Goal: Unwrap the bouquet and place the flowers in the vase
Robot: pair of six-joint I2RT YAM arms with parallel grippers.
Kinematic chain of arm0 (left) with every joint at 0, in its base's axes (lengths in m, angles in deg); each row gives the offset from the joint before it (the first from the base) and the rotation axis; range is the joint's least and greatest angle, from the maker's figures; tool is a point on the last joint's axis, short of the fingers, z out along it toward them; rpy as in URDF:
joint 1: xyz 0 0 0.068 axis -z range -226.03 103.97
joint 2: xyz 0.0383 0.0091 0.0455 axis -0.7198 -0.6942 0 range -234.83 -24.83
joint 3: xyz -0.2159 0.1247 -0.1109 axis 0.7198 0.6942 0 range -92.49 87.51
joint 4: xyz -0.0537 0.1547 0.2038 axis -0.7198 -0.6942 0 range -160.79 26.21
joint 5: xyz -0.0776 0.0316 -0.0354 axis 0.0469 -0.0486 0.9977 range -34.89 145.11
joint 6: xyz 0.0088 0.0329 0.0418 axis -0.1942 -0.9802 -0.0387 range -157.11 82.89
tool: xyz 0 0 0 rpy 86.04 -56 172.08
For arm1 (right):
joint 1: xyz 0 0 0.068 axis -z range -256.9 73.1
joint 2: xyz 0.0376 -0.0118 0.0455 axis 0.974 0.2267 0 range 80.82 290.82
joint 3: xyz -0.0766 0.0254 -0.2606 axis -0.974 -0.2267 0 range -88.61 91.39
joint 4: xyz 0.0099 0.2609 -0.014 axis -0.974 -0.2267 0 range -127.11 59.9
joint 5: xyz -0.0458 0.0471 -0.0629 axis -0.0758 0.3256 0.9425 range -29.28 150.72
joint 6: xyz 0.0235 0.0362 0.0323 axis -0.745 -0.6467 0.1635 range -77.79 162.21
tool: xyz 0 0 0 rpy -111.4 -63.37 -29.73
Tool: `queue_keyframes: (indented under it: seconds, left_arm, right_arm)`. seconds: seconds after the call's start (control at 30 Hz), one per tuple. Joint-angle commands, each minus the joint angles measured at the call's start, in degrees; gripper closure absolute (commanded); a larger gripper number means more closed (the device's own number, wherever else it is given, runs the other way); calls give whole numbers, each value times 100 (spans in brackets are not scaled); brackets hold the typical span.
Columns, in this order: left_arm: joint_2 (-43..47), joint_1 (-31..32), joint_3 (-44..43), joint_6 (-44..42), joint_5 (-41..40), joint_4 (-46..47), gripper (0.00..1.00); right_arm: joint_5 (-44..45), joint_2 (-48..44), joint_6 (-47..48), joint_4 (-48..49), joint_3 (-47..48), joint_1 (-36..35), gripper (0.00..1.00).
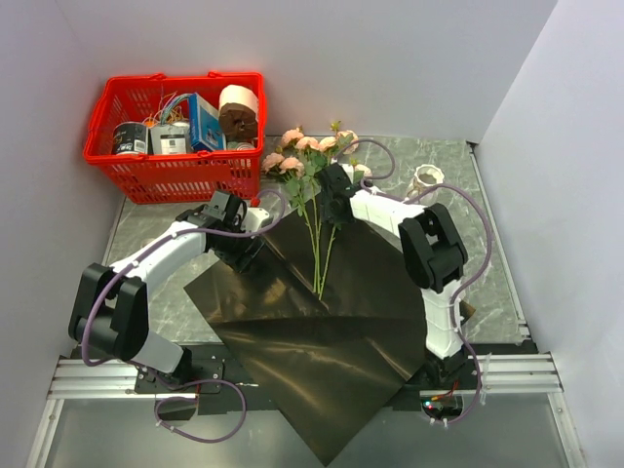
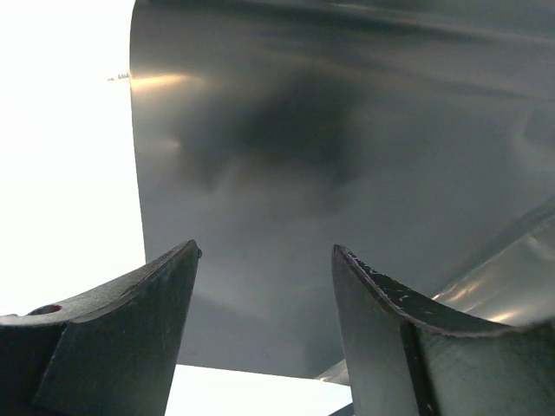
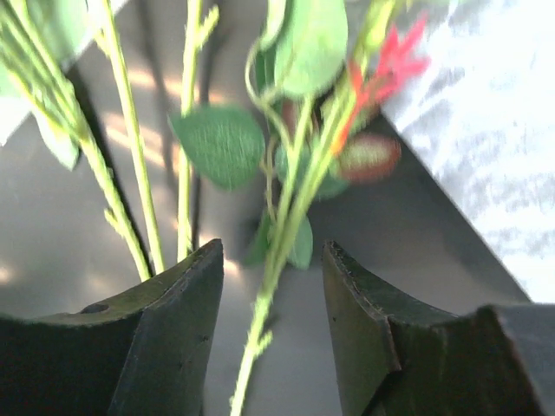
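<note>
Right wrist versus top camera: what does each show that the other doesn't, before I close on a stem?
Only the right wrist: one thin stem running through the gap of the open right hand, not clamped. Only the top: the vase at far right, the red basket, the pink blooms, the left hand over the left edge of the dark paper. Both: that stem among others, lying on the unfolded paper.

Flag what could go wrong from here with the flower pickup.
1. The right gripper is open around one stem; the other stems lie outside it, so closing may lift only that one.
2. The vase is small and stands by the right arm; a swing could tip it.
</note>
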Motion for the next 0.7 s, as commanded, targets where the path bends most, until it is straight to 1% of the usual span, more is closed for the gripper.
queue_keyframes:
  seconds: [0.0,0.07,0.1,0.17,0.2,0.27,0.3,0.37,0.4,0.5,0.67]
  left_arm:
    - [189,-31,63,69,-9,109,32]
    - [233,-40,63,69,-27,73,32]
    - [242,-49,72,87,-27,65,32]
    - [295,-49,90,87,-53,56,33]
    - [303,-58,98,95,-71,64,33]
    - [304,-66,90,122,-71,73,33]
    - [295,-66,98,148,-62,73,33]
    - [260,-75,98,175,-79,100,34]
    - [251,-75,90,192,-80,108,34]
    - [198,-75,28,219,-62,74,35]
    - [233,-128,-95,262,26,12,37]
  right_arm:
    - [161,309,23,124,457,70,48]
    - [152,371,-12,150,476,70,51]
    - [134,371,-39,176,450,70,57]
    - [152,371,-65,229,432,70,64]
    - [152,362,-91,246,406,70,72]
    - [178,284,-135,256,379,70,81]
    - [187,240,-188,299,318,79,88]
    - [283,65,-214,369,221,62,95]
    - [301,-6,-241,396,134,61,100]
    - [345,-401,-293,492,-103,61,100]
    - [389,-1473,-276,941,-570,44,100]
